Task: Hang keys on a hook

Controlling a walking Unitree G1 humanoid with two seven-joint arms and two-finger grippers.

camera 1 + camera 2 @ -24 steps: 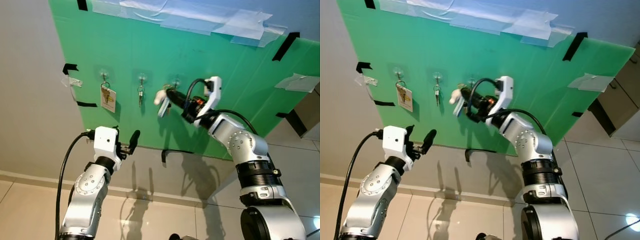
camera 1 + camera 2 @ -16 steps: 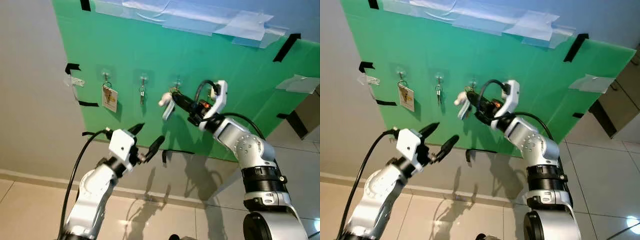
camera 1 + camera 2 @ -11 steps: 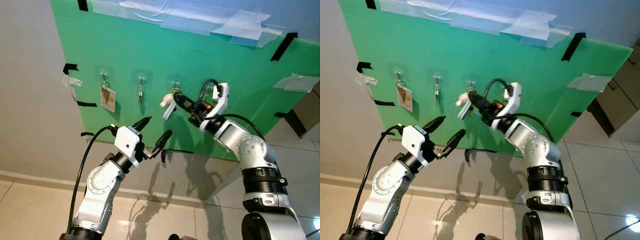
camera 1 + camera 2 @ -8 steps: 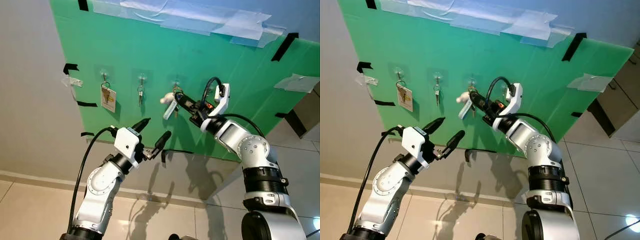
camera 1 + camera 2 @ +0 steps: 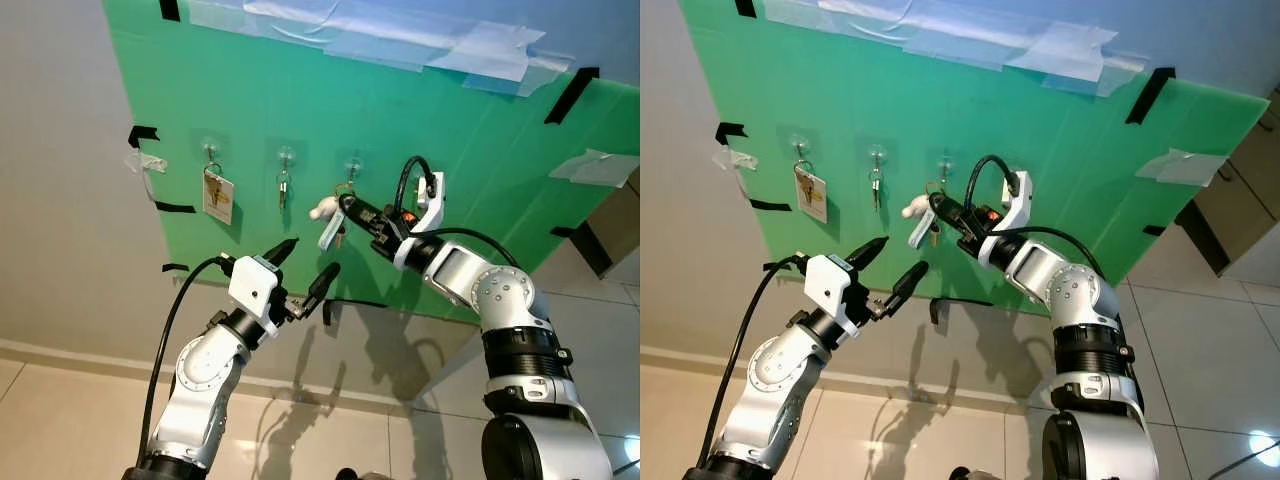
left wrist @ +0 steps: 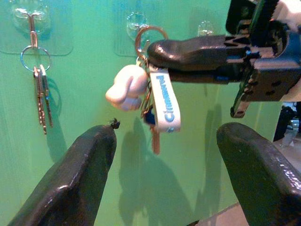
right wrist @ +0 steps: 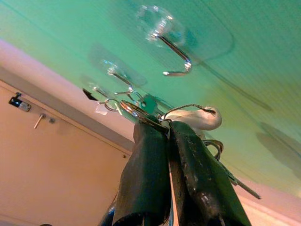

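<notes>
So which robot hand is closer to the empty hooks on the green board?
The right hand. It holds the keys just below an empty hook. The left hand is open, lower down near the green board bottom edge.

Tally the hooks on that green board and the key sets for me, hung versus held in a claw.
Clear stick-on hooks: 4
Key sets hanging on hooks: 2, a tagged set and a plain set
Key sets held in the right claw: 1, with white charm and strap
Total: 4 hooks, 3 key sets
</notes>
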